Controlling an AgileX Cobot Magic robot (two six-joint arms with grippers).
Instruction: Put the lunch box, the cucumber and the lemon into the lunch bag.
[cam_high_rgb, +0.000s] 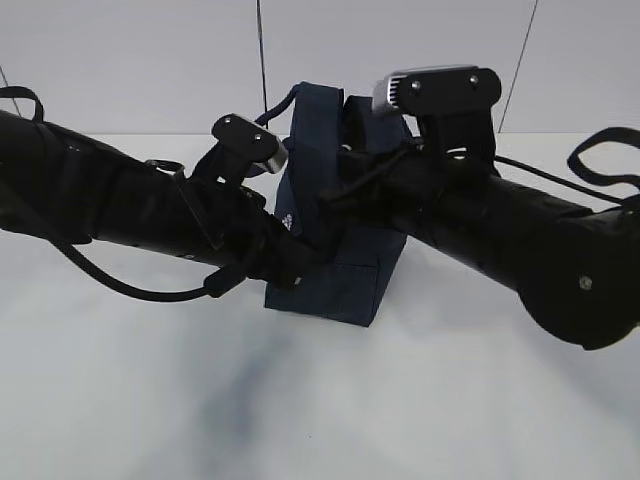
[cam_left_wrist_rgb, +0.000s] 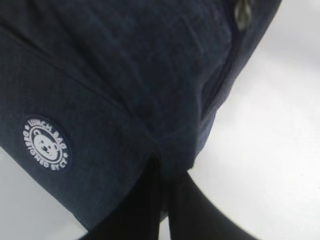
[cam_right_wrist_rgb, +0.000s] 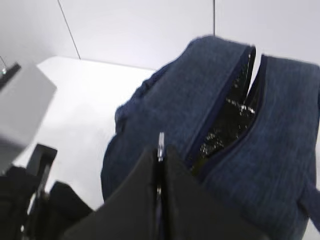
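Note:
The navy lunch bag (cam_high_rgb: 330, 240) stands in the middle of the table between both arms. My left gripper (cam_left_wrist_rgb: 165, 170) is shut, pinching the bag's fabric near its lower side, beside the round white logo (cam_left_wrist_rgb: 46, 143). My right gripper (cam_right_wrist_rgb: 160, 150) is shut on the silver zipper pull (cam_right_wrist_rgb: 161, 140) at the bag's top. In the right wrist view the zipper (cam_right_wrist_rgb: 235, 110) is partly open, showing a dark shiny lining. The lunch box, cucumber and lemon are out of view.
The white table (cam_high_rgb: 320, 400) spreads in front of the bag. A grey wall (cam_high_rgb: 150, 60) stands behind. Both black arms crowd the bag's sides; a loop handle (cam_high_rgb: 310, 100) rises at its top.

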